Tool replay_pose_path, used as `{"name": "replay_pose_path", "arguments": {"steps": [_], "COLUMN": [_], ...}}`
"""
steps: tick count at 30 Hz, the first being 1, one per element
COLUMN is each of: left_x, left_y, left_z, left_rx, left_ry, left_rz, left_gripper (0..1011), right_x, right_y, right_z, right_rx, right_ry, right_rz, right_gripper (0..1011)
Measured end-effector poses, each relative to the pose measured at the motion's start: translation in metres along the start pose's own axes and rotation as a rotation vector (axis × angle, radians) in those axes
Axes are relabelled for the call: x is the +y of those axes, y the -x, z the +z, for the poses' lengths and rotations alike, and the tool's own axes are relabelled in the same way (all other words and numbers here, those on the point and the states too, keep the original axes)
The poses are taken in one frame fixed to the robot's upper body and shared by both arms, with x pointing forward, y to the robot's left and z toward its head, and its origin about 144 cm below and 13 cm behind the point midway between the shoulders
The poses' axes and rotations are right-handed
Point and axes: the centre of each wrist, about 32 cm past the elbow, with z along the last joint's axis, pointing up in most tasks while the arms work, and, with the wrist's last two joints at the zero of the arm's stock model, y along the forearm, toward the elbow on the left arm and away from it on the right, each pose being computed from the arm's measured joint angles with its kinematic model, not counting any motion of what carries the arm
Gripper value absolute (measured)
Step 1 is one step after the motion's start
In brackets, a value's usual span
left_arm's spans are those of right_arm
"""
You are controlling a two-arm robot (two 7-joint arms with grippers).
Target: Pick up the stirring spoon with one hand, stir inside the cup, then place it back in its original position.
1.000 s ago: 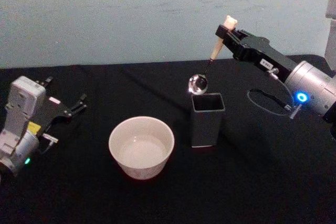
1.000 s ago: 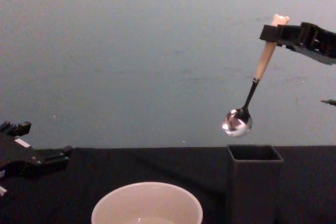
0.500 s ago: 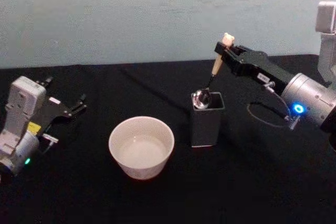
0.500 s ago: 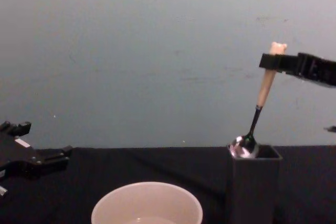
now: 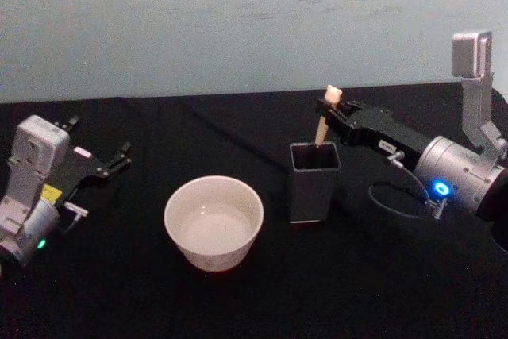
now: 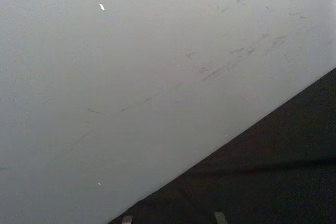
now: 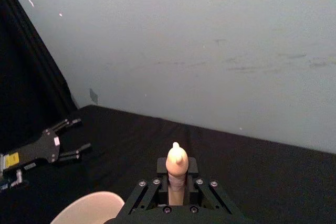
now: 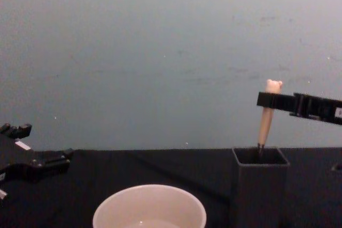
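The stirring spoon [image 5: 321, 126] stood in the tall dark grey square holder [image 5: 312, 184], leaning a little, with its pale peach handle and small bear head rising above the holder's rim while its dark neck dropped inside, where the bowl was hidden. In the chest view the handle [image 8: 264, 122] slanted up from the holder's open top [image 8: 259, 182] to the bear head. The right gripper [image 5: 326, 109] reached in from the right side of the table and was clamped on the handle just under the bear head; the right wrist view showed its two black jaws pressed against either side of the handle [image 7: 177, 167], the bear head poking up between them. The cup [image 5: 208, 256], wide, round and cream-white, sat on the table to the left of the holder and slightly nearer the robot, close by but not touching it, and its rim [image 8: 149, 187] showed at the lower edge of the chest view. The black tablecloth [image 5: 381, 275] covered the whole work surface, and a pale grey-blue wall [image 5: 238, 21] rose behind it. The left gripper [image 5: 98, 139] lay idle low over the cloth at the far left, well apart from the cup, with its fingers spread and grasping nothing.
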Motion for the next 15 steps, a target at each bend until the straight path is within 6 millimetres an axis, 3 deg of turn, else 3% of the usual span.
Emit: {"name": "replay_pose_path", "arguments": {"steps": [15], "left_x": [0.0], "left_y": [0.0], "left_z": [0.0], "left_rx": [0.0], "left_ry": [0.0], "left_rz": [0.0], "left_gripper": [1002], "right_x": [0.0], "right_y": [-0.001], "right_z": [-0.013], "right_rx": [-0.001], "right_ry": [0.039], "right_rz": [-0.017], "right_gripper": [204]}}
